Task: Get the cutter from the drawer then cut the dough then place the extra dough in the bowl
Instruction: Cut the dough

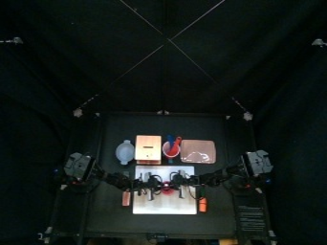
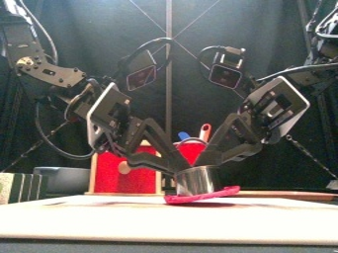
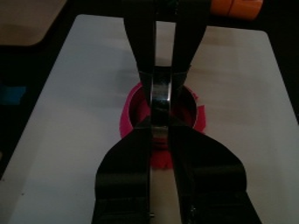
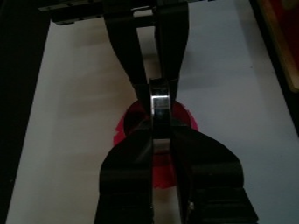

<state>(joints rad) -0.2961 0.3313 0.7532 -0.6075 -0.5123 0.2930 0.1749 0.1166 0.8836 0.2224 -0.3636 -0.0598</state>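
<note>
A round metal cutter (image 2: 199, 180) stands on a flat pink dough (image 2: 203, 195) on the white cutting board (image 2: 79, 203). My left gripper (image 2: 176, 170) comes down on it from the left and my right gripper (image 2: 222, 166) from the right. Each is shut on the cutter's handle from its own side. In the left wrist view the cutter's handle sits edge-on between my left gripper (image 3: 160, 129) and the right gripper (image 3: 163, 70), with dough (image 3: 132, 115) beneath. The right wrist view shows the same cutter (image 4: 162, 105) over the dough (image 4: 126, 140).
Along the back of the table stand a blue-grey bowl (image 1: 124, 150), the wooden box (image 1: 149, 147), a red cup (image 1: 173, 146) and a pink tray (image 1: 205, 151). A small orange toy (image 1: 125, 199) lies left of the board (image 1: 179, 206), and another (image 1: 201, 204) lies at its right edge.
</note>
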